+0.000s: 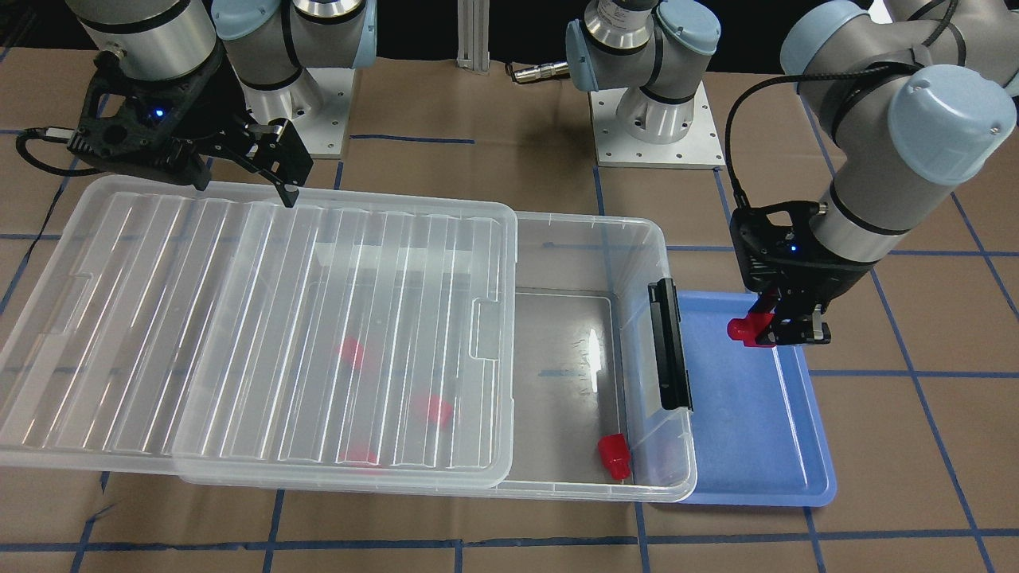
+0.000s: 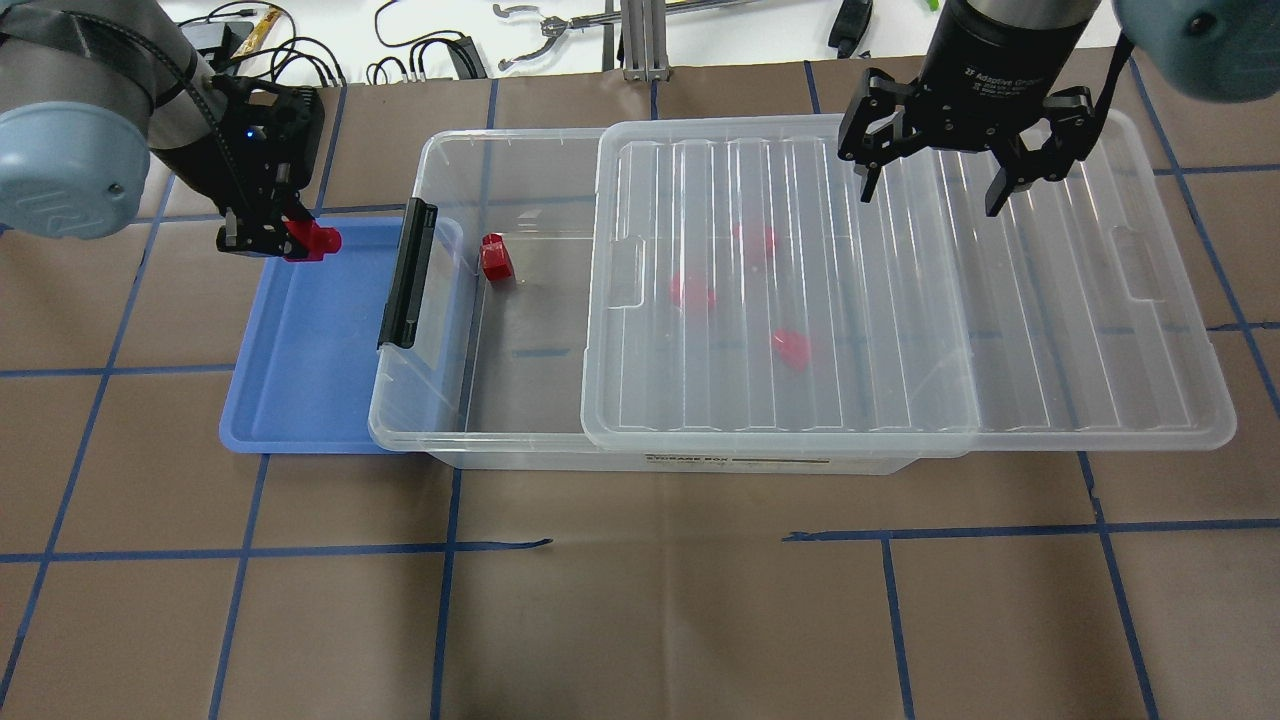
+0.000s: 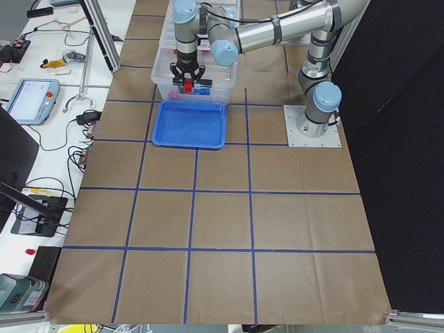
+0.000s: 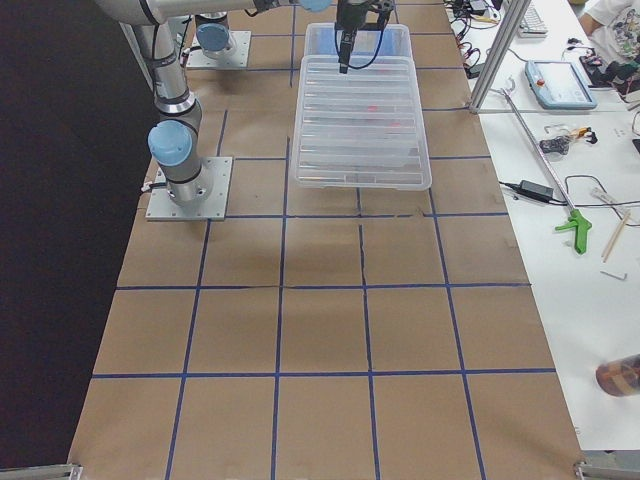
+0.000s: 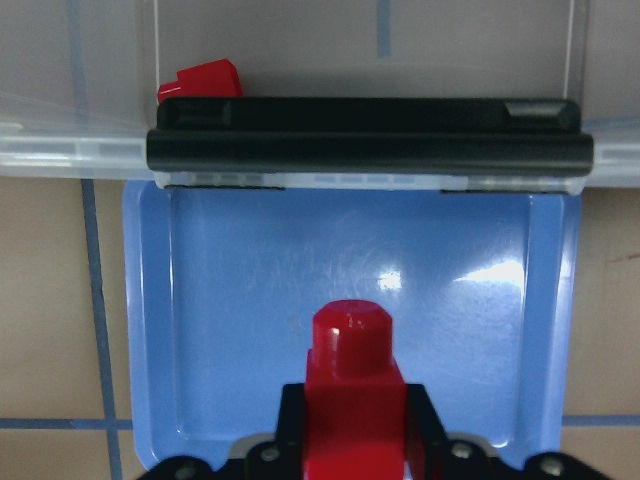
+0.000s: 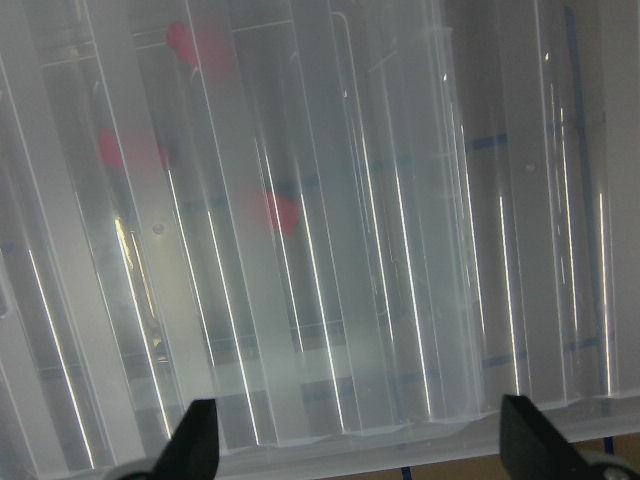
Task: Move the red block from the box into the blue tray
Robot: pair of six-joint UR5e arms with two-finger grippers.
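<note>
One red block (image 1: 744,328) is pinched in the closed fingers of our left gripper (image 1: 776,330), just past the box's (image 1: 637,239) handle end and apparently above the blue tray (image 1: 748,430). We judge the carry nearly done, with lowering and release left. Our right gripper (image 2: 930,200) hangs spread and empty over the box's offset lid (image 1: 239,318). The tray, tucked against the box, holds nothing. Inside the box, a loose block (image 1: 614,457) lies uncovered near the handle end, and three red blurs (image 1: 350,352) show under the lid.

Silver arm tubes (image 1: 856,227), pale blue joint caps (image 1: 947,111), black left tool (image 1: 778,330), black right tool (image 2: 930,195), braided black cable (image 1: 740,119), bolted metal base plates (image 1: 649,142).
</note>
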